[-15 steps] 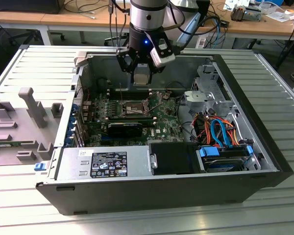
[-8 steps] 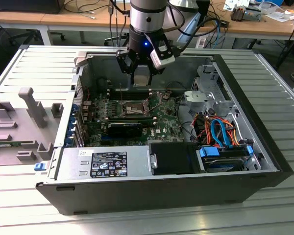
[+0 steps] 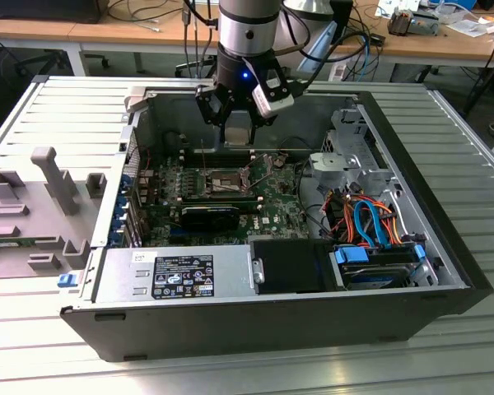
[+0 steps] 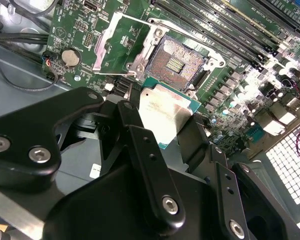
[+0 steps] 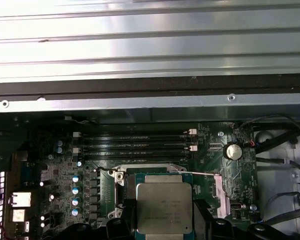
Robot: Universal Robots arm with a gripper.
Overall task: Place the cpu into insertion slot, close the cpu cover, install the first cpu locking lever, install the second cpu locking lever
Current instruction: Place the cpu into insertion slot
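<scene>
**Gripper.** The gripper [image 3: 237, 141] hangs inside the open computer case [image 3: 445, 271], above the far part of the green motherboard [image 3: 272, 210]. It is clenched on the cpu [image 4: 165, 112]. In the second wrist view the black fingers [image 4: 132, 117] press against two opposite edges of the chip. The chip is held flat, with its metal top turned up toward the wrist.

**Cpu.** It is carried in the air and is not seated. No edge can be seen touching the board or the socket.

**Insertion slot.** The insertion slot [image 4: 179, 62] stands open and empty, its dark contact field exposed. The cpu cover [image 4: 115, 47] is swung back off it and lies beside the slot, on the side toward the round coin battery [image 4: 70, 57]. The long memory slots [image 4: 230, 25] run along the slot's far side, just beside it.

**Governing relation.** The slot lies below the held chip, directly or very nearly so. In the first wrist view the chip hides most of the slot's frame. The oblique second wrist view shows clear air between chip and socket. The chip is slightly oblong, and its long axis runs up and down in the first wrist view. Its edges appear roughly parallel to the frame's edges, though exact alignment cannot be judged. With the cover swung back, nothing stands between chip and slot.
</scene>
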